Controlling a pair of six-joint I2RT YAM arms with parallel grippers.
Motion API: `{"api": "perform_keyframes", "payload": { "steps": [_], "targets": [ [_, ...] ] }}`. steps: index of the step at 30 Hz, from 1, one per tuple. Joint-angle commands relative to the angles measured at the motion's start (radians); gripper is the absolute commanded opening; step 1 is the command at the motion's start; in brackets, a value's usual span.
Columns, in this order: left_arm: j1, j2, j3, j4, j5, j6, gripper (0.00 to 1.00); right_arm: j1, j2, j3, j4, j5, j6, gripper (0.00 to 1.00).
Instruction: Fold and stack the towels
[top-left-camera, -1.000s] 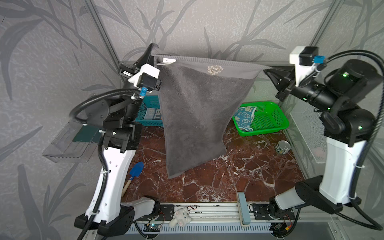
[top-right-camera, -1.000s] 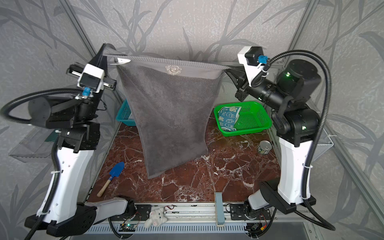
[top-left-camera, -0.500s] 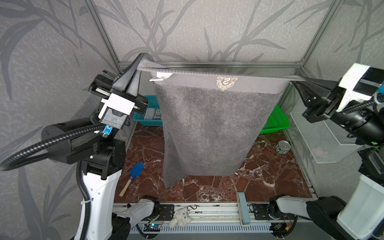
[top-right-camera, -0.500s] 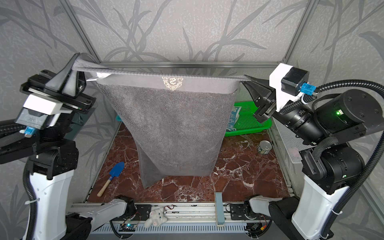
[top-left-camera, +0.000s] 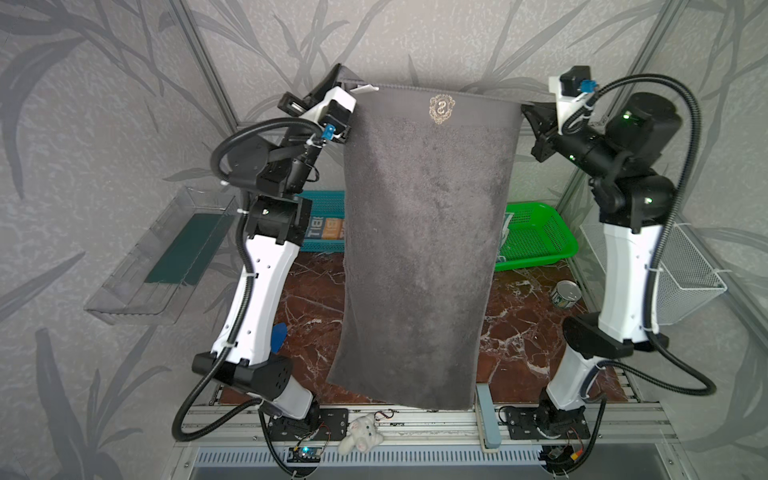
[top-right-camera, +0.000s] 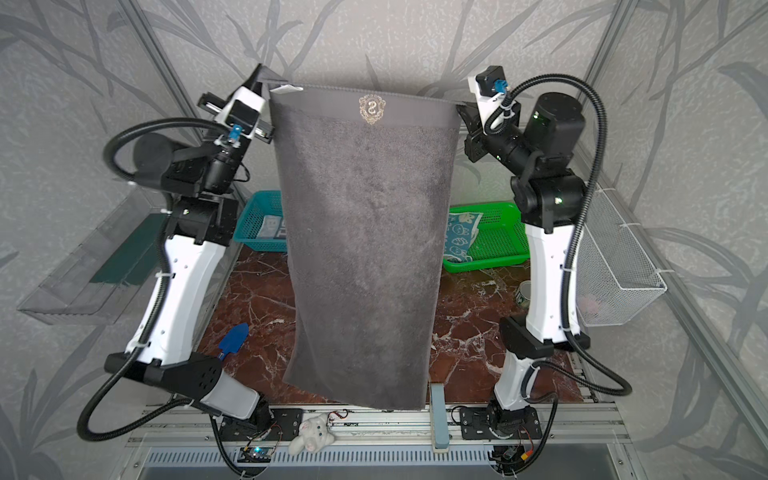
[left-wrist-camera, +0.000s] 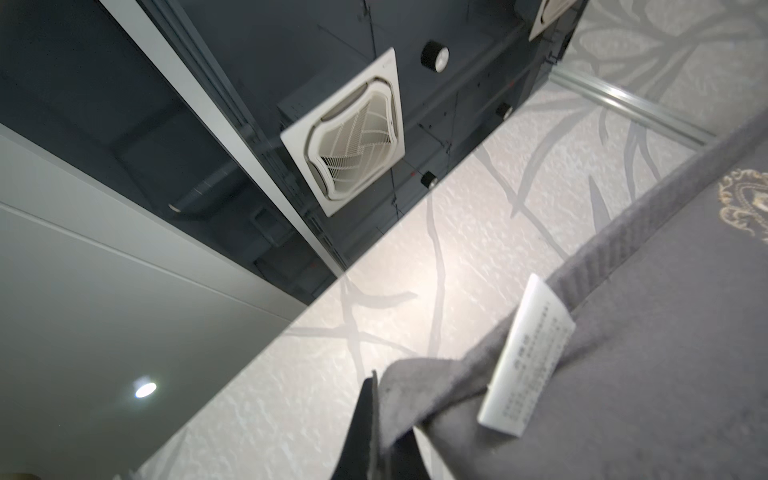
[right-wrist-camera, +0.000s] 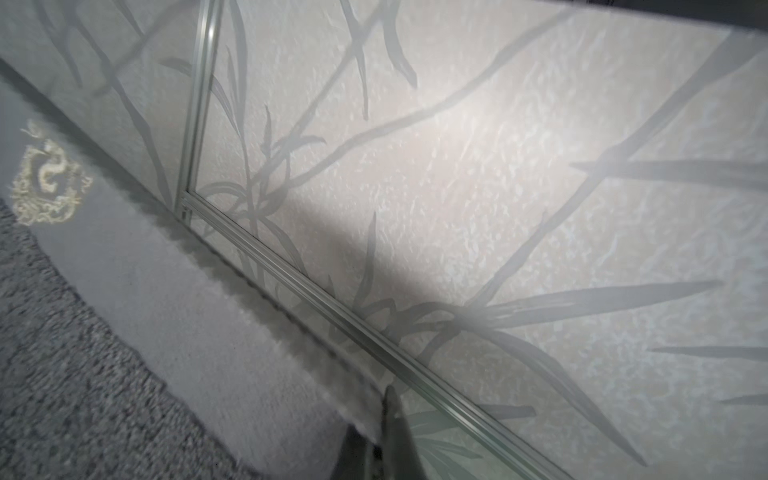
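A large dark grey towel (top-left-camera: 419, 232) (top-right-camera: 361, 241) with a gold crest (top-left-camera: 441, 109) hangs full length in both top views, held high by its two top corners. My left gripper (top-left-camera: 341, 80) (top-right-camera: 264, 81) is shut on the corner with the white label (left-wrist-camera: 528, 357). My right gripper (top-left-camera: 526, 109) (top-right-camera: 459, 107) is shut on the opposite corner. The wrist views show each corner pinched between the jaws of the left gripper (left-wrist-camera: 380, 399) and the right gripper (right-wrist-camera: 380, 419). A teal bunny towel (top-right-camera: 459, 241) lies in the green basket. An orange, blue and white towel (top-left-camera: 326, 228) lies in the teal basket.
The green basket (top-left-camera: 540, 237) stands at the back right and the teal basket (top-left-camera: 324, 203) at the back left. A tin can (top-left-camera: 565, 293) and a blue scoop (top-left-camera: 278, 336) lie on the marble top (top-left-camera: 519, 332). A wire basket (top-left-camera: 685, 282), a clear tray (top-left-camera: 166, 257) and a plush toy (top-left-camera: 361, 432) sit around the edges.
Both grippers keep their hold. The towel was stretched wide and close to the camera half a second ago. Now the grippers stand closer together and it hangs flat, its lower edge near the front rail.
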Motion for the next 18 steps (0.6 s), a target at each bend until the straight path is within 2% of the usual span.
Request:
{"api": "perform_keyframes", "payload": {
  "steps": [1, 5, 9, 14, 18],
  "targets": [
    [0.013, 0.053, -0.05, 0.039, -0.104, 0.106, 0.0, -0.02, 0.115, 0.057, -0.044, 0.083, 0.016, 0.0],
    [0.019, 0.131, -0.152, 0.136, -0.124, 0.158, 0.0, -0.02, 0.205, 0.052, -0.025, 0.073, 0.008, 0.0],
    [0.022, 0.17, -0.22, 0.184, -0.158, 0.133, 0.0, -0.02, 0.259, 0.047, -0.047, 0.031, 0.014, 0.0],
    [0.022, 0.136, -0.387, 0.265, -0.159, 0.112, 0.0, -0.018, 0.26, -0.006, -0.092, -0.039, 0.003, 0.0],
    [0.019, 0.065, -0.578, 0.342, -0.158, 0.061, 0.0, -0.003, 0.196, -0.163, -0.118, -0.098, -0.027, 0.0]
  ]
}}
